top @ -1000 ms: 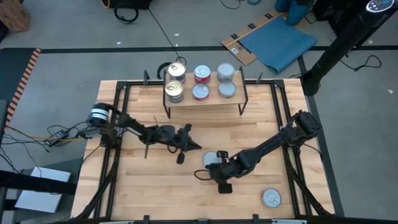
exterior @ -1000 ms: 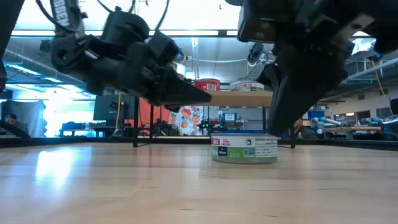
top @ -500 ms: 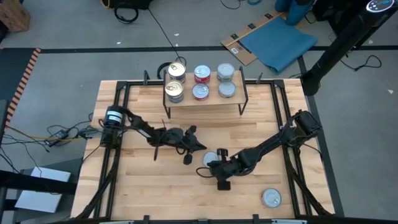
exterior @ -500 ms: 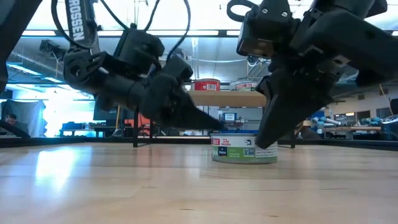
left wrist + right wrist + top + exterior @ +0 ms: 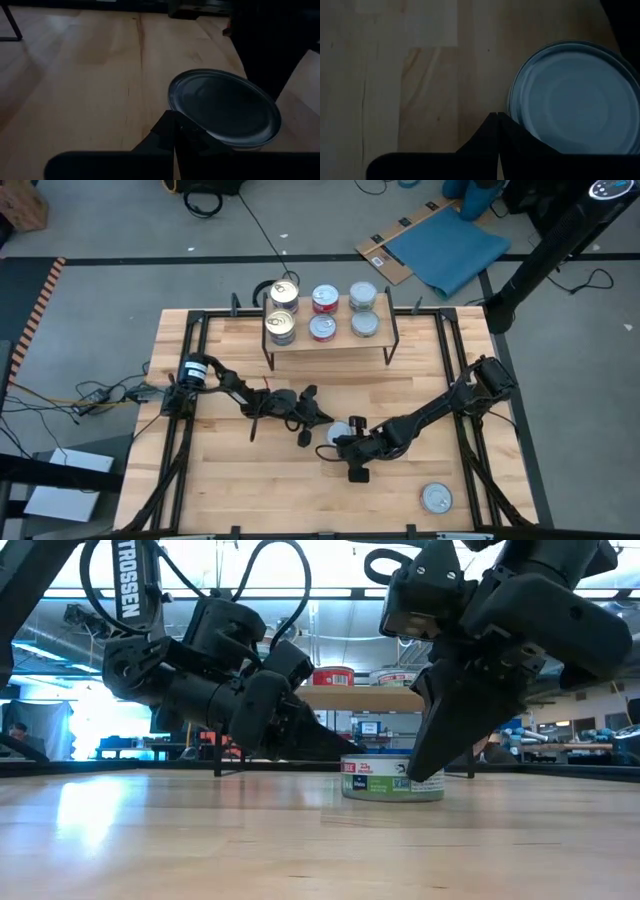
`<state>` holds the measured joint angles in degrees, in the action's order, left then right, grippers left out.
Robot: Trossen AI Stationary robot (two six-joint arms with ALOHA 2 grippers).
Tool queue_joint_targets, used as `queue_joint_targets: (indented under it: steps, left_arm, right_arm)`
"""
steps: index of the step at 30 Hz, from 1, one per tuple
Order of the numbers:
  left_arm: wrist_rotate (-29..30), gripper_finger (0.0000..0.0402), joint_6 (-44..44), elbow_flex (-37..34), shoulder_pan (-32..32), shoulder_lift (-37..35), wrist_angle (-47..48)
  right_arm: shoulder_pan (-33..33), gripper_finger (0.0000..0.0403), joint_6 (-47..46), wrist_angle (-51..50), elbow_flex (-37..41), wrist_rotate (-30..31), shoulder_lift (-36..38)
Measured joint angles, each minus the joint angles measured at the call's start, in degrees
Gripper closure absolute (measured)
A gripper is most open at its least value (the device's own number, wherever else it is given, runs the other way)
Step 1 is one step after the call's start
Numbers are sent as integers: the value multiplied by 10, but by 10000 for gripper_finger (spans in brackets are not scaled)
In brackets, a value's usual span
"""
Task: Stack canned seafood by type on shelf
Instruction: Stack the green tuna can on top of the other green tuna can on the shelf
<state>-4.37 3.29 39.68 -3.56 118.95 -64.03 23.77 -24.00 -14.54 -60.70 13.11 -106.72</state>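
While six tins already stand on the shelf (image 5: 330, 340), two are left on the tabletop (image 5: 250, 480).

Both my grippers are pressed shut and hold nothing: my left gripper (image 5: 322, 423) and my right gripper (image 5: 336, 443) flank the green-labelled tin (image 5: 392, 778) mid-table, tips at its rim (contact I can't confirm). On the shelf sit gold-topped tins (image 5: 282, 310), red-rimmed tins (image 5: 323, 313) and silver tins (image 5: 364, 310) in three columns. One more silver-topped tin (image 5: 436, 499) waits near the front right edge.

Partly hidden tin
From above, you see the right gripper covering part of the tin (image 5: 340, 433); its label is unreadable.
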Motion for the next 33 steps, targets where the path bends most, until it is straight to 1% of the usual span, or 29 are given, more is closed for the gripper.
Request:
queue_joint_targets:
  steps: [3,7,17,33]
  left_arm:
    - [1,396,0,0,-1,0,0]
    - [1,396,0,0,-1,0,1]
    - [-2,396,0,-1,-2,0,3]
    - [0,396,-14,-6,-2,0,3]
  right_arm:
    - [-4,392,0,-1,0,-2,0]
    - [-7,393,1,-10,-21,-2,0]
    - [-14,393,3,-71,-75,5,0]
    - [-22,393,-18,-76,-78,5,0]
